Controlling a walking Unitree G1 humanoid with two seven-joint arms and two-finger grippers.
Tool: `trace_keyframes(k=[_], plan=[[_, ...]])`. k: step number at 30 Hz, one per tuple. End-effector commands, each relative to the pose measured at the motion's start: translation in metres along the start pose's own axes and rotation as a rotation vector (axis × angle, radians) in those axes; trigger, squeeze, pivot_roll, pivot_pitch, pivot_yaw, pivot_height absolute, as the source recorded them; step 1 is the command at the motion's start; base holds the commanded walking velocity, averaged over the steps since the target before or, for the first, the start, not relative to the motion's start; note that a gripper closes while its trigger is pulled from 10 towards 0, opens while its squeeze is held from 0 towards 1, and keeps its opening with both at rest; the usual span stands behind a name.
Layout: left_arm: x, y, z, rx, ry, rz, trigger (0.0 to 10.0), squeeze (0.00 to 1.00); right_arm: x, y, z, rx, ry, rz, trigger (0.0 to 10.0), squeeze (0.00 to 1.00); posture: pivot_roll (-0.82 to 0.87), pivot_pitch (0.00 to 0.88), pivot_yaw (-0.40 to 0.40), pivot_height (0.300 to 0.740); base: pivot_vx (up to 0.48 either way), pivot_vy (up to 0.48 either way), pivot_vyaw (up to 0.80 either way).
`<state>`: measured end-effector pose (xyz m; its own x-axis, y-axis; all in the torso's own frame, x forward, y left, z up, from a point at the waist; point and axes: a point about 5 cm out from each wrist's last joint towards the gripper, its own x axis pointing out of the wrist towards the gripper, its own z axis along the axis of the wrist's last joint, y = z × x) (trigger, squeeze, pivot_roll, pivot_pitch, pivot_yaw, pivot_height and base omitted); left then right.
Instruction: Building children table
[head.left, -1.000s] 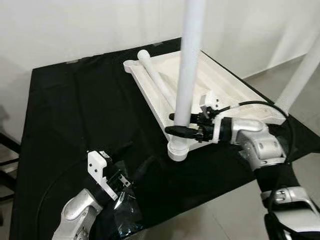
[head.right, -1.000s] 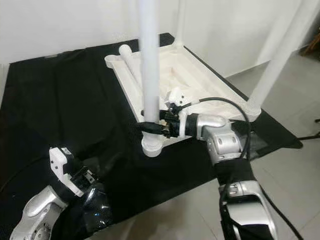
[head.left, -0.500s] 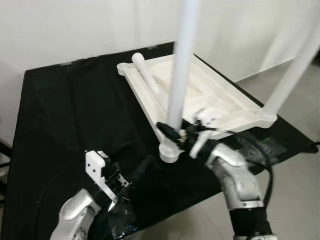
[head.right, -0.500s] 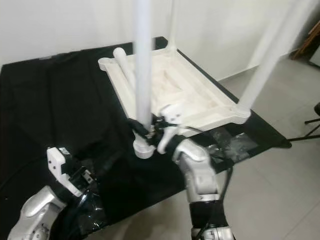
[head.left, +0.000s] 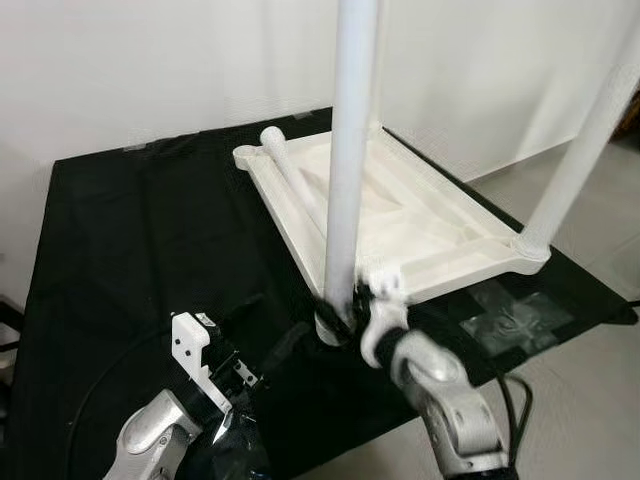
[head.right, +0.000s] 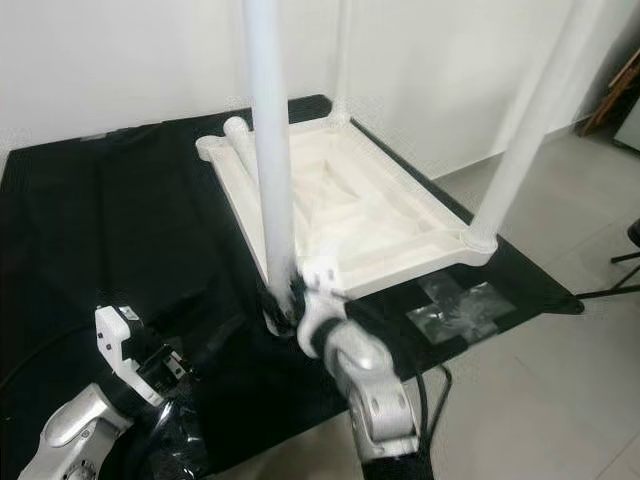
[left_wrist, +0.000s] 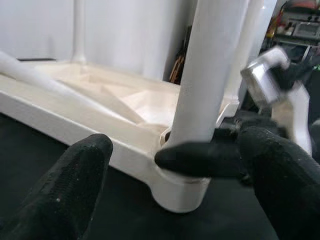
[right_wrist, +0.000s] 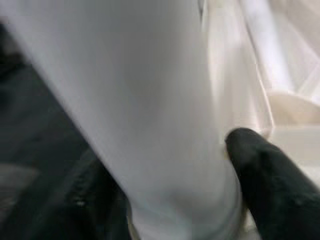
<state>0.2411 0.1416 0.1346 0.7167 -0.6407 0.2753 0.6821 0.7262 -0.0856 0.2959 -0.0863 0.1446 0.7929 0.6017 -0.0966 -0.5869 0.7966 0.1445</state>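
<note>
A white children's table (head.left: 430, 235) lies upside down on a black cloth. One white leg (head.left: 346, 170) stands upright in the near corner socket (left_wrist: 177, 187). My right gripper (head.left: 340, 310) is shut on this leg just above the socket, one black finger (right_wrist: 267, 175) on each side of it. My left gripper (left_wrist: 182, 192) is low at the near left, open, its fingers (left_wrist: 75, 185) spread and aimed at the same socket, holding nothing. A loose leg (head.left: 290, 175) lies along the table's far left edge. Another leg (head.left: 580, 150) stands at the right corner, and a third (head.right: 343, 50) at the far corner.
The black cloth (head.left: 140, 230) covers a raised work table on the left and in front. Clear plastic (head.left: 510, 320) lies on the cloth at the right, and more crumpled plastic (head.left: 235, 445) beside my left arm. Bare tile floor (head.right: 560, 400) lies right; a white wall stands behind.
The view has shifted. My right arm has swung from the right side of the leg round to its near side, still gripping the leg's base. The left arm has barely moved.
</note>
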Motion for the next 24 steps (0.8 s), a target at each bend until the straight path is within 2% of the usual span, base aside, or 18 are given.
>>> trace_keyframes(k=[1, 2, 4, 5, 6, 7, 8, 9, 10, 12, 13, 15, 16, 18, 21, 22, 23, 24], plan=[[-0.002, 0.001, -0.002, 0.012, 0.015, 0.002, 10.0, 0.00, 0.001, 0.004, 0.008, 0.042, -0.026, 0.099, 10.0, 1.00, -0.04, 0.149, 0.013, 0.740, 0.000, 0.000, 0.00], [-0.002, 0.001, -0.002, 0.012, 0.015, 0.002, 10.0, 0.00, 0.001, 0.004, 0.008, 0.042, -0.026, 0.099, 10.0, 1.00, -0.04, 0.149, 0.013, 0.740, 0.000, 0.000, 0.00], [-0.002, 0.001, -0.002, 0.011, 0.015, 0.000, 10.0, 0.00, 0.002, 0.003, 0.028, 0.003, -0.075, 0.254, 10.0, 1.00, -0.04, 0.148, 0.015, 0.740, 0.000, 0.000, 0.00], [-0.002, 0.001, -0.002, 0.011, 0.015, 0.000, 10.0, 0.00, 0.002, 0.003, 0.028, 0.003, -0.075, 0.254, 10.0, 1.00, -0.04, 0.148, 0.015, 0.740, 0.000, 0.000, 0.00], [-0.001, 0.001, -0.002, 0.011, 0.015, 0.000, 10.0, 0.00, 0.000, 0.002, 0.038, -0.072, -0.079, 0.360, 10.0, 0.53, -0.04, 0.146, 0.016, 0.740, 0.000, 0.000, 0.00], [-0.001, 0.001, -0.002, 0.011, 0.015, 0.000, 10.0, 0.00, 0.000, 0.002, 0.038, -0.072, -0.079, 0.360, 10.0, 0.53, -0.04, 0.146, 0.016, 0.740, 0.000, 0.000, 0.00], [-0.001, 0.001, -0.002, 0.011, 0.015, 0.000, 10.0, 0.00, -0.002, 0.001, 0.044, -0.123, -0.070, 0.437, 10.0, 0.00, -0.04, 0.147, 0.014, 0.740, 0.000, 0.000, 0.00], [-0.001, 0.001, -0.002, 0.011, 0.015, 0.000, 10.0, 0.00, -0.002, 0.001, 0.044, -0.123, -0.070, 0.437, 10.0, 0.00, -0.04, 0.147, 0.014, 0.740, 0.000, 0.000, 0.00], [-0.001, 0.000, -0.003, 0.012, 0.014, 0.000, 10.0, 0.00, -0.002, -0.007, 0.049, -0.199, -0.040, 0.518, 10.0, 0.00, -0.04, 0.143, 0.013, 0.740, 0.000, 0.000, 0.00], [-0.001, 0.000, -0.003, 0.012, 0.014, 0.000, 10.0, 0.00, -0.002, -0.007, 0.049, -0.199, -0.040, 0.518, 10.0, 0.00, -0.04, 0.143, 0.013, 0.740, 0.000, 0.000, 0.00], [0.000, 0.000, -0.003, 0.012, 0.014, 0.000, 10.0, 0.00, -0.001, -0.017, 0.053, -0.251, -0.012, 0.565, 10.0, 0.00, -0.03, 0.141, 0.012, 0.740, 0.000, 0.000, 0.00], [0.000, 0.000, -0.003, 0.013, 0.013, 0.001, 10.0, 0.00, 0.001, -0.026, 0.058, -0.283, 0.008, 0.596, 10.0, 0.00, -0.03, 0.141, 0.013, 0.740, 0.000, 0.000, 0.00], [0.000, 0.000, -0.003, 0.013, 0.013, 0.001, 10.0, 0.00, 0.001, -0.026, 0.058, -0.283, 0.008, 0.596, 10.0, 0.00, -0.03, 0.141, 0.013, 0.740, 0.000, 0.000, 0.00], [0.001, -0.001, -0.004, 0.016, 0.013, 0.001, 10.0, 0.00, 0.006, -0.040, 0.069, -0.306, 0.015, 0.602, 10.0, 0.00, -0.03, 0.139, 0.011, 0.740, 0.000, 0.000, 0.00], [0.001, -0.001, -0.004, 0.017, 0.013, 0.001, 10.0, 0.00, 0.008, -0.043, 0.073, -0.305, 0.013, 0.597, 10.0, 0.00, -0.02, 0.140, 0.011, 0.740, 0.000, 0.000, 0.00], [0.001, -0.001, -0.004, 0.017, 0.013, 0.001, 10.0, 0.00, 0.010, -0.047, 0.075, -0.299, 0.016, 0.592, 6.2, 0.00, -0.02, 0.140, 0.011, 0.740, 0.000, 0.000, 0.00], [0.001, -0.001, -0.004, 0.017, 0.012, 0.001, 10.0, 0.00, 0.011, -0.050, 0.076, -0.289, 0.028, 0.592, 0.0, 0.00, -0.02, 0.139, 0.009, 0.740, 0.000, 0.000, 0.00], [0.001, -0.001, -0.004, 0.019, 0.013, 0.000, 10.0, 0.00, 0.008, -0.054, 0.074, -0.281, 0.053, 0.619, 0.0, 0.00, -0.01, 0.141, 0.008, 0.740, 0.000, 0.000, 0.00]])
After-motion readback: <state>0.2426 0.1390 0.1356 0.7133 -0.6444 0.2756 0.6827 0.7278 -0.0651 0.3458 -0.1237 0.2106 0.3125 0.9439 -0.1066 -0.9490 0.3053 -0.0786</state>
